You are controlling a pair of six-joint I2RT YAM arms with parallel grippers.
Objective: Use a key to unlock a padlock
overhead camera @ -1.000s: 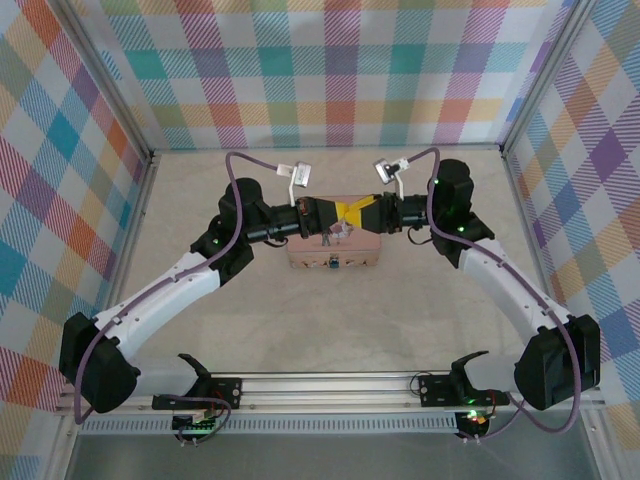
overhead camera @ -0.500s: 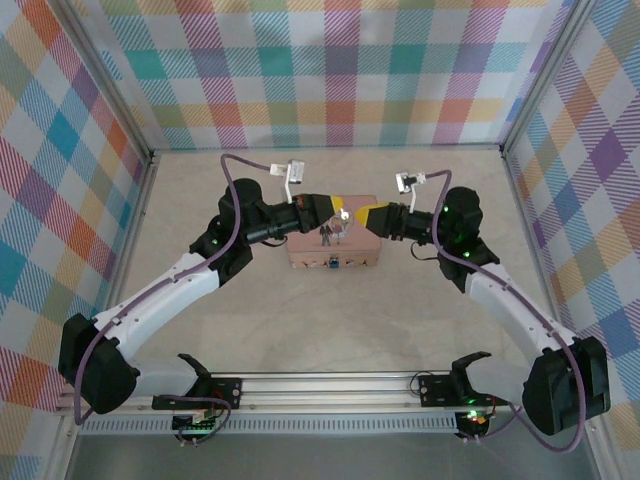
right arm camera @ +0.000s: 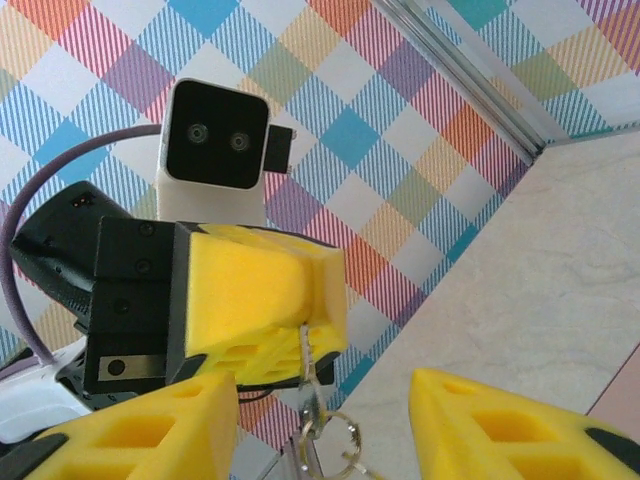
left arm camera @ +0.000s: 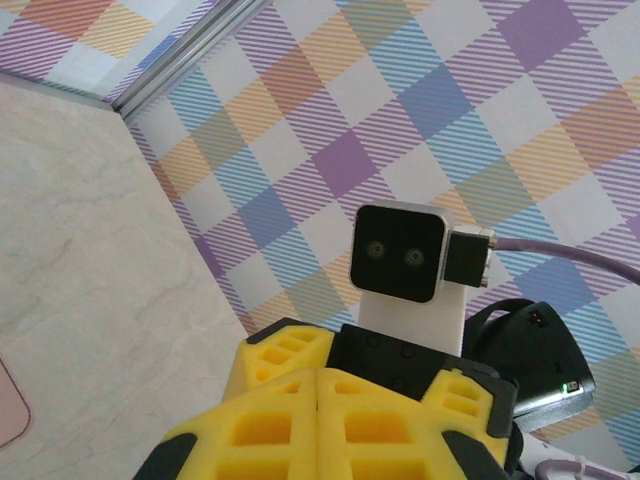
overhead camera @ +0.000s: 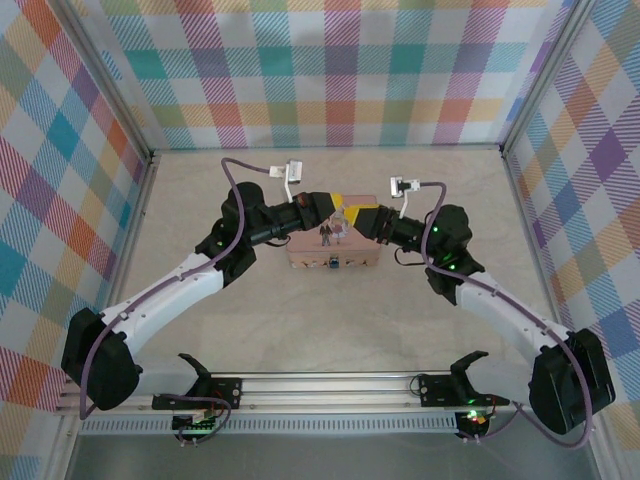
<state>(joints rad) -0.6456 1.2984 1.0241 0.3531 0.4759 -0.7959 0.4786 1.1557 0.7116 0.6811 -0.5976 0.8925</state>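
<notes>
Between the parted fingers of the right gripper (right arm camera: pixel 325 400), the key (right arm camera: pixel 306 365) is being dangled by the left gripper (overhead camera: pixel 337 207), whose fingers are being kept pressed fully together on the thin metal blade, with a small ring (right arm camera: pixel 335 435) hanging just below them. Nothing is being gripped by the right fingers: they are being held roughly half apart, one on each side of the key and clear of it. A second ago the two grippers were being pressed tip to tip above the pink tin (overhead camera: pixel 366 252); since then the right one has been drawn back and is now being eased in again, while the key is being left in the left fingers. A handover or regrip is therefore judged as not being completed, and the key is probably still being lined up for a better hold. Below and slightly forward of both sets of fingers, the padlock (overhead camera: pixel 333 264) is being left untouched at the tin's near face, apart from the key, so the insertion is judged as not yet being started
</notes>
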